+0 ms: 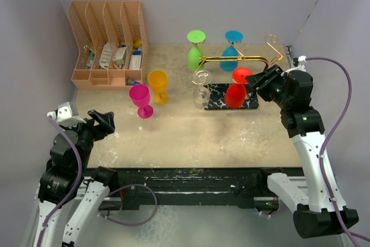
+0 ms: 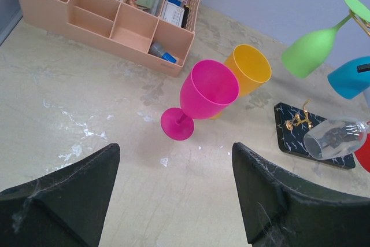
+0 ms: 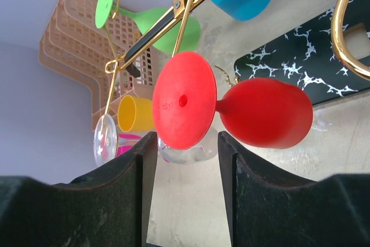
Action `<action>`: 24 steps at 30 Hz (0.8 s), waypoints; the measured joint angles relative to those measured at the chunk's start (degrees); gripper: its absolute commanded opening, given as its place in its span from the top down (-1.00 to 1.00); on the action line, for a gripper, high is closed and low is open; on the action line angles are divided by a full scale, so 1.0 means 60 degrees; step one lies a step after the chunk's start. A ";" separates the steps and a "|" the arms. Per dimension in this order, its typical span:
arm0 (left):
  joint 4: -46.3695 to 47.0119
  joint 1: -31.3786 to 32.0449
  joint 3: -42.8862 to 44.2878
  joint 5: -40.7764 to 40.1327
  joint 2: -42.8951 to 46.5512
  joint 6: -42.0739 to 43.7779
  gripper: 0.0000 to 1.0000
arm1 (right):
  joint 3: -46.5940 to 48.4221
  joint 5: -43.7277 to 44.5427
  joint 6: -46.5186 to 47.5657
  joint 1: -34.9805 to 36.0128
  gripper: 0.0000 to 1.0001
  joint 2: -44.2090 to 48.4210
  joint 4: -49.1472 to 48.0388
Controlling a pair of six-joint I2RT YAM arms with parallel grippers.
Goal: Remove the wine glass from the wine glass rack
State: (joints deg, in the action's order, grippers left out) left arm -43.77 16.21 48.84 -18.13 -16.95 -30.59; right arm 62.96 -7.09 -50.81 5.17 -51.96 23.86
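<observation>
The wine glass rack [image 1: 243,59] is a gold wire frame on a black marbled base [image 1: 217,98] at the back right. Upside down from it hang a red wine glass [image 1: 236,93], a green one [image 1: 195,56], a blue one [image 1: 231,56] and a clear one [image 1: 200,96]. My right gripper [image 1: 257,82] is level with the red glass's foot. In the right wrist view, the foot [image 3: 184,101] has its lower rim between my open fingertips [image 3: 145,146], with the bowl [image 3: 266,113] to the right. My left gripper [image 1: 104,121] is open and empty over bare table at the near left.
A pink glass [image 1: 140,99] and a yellow glass [image 1: 158,86] stand upright on the table left of the rack. An orange slotted organiser [image 1: 107,44] with small items fills the back left corner. Walls close in on both sides.
</observation>
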 measured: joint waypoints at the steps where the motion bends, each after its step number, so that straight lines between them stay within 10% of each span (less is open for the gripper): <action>1: -0.0004 0.0000 0.0000 0.0000 0.0000 0.0000 -0.62 | -0.0040 0.0000 -0.0011 0.0000 0.05 -0.0033 -0.0076; 24: -0.0004 0.0000 0.0000 -0.0007 0.0000 0.0000 -0.62 | -0.1016 0.0084 -0.0302 -0.0073 0.36 -0.0127 -0.1829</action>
State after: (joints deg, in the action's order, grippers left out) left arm -43.79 16.21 48.84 -18.17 -16.95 -30.59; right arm 56.86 -6.59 -52.62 4.73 -52.73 12.88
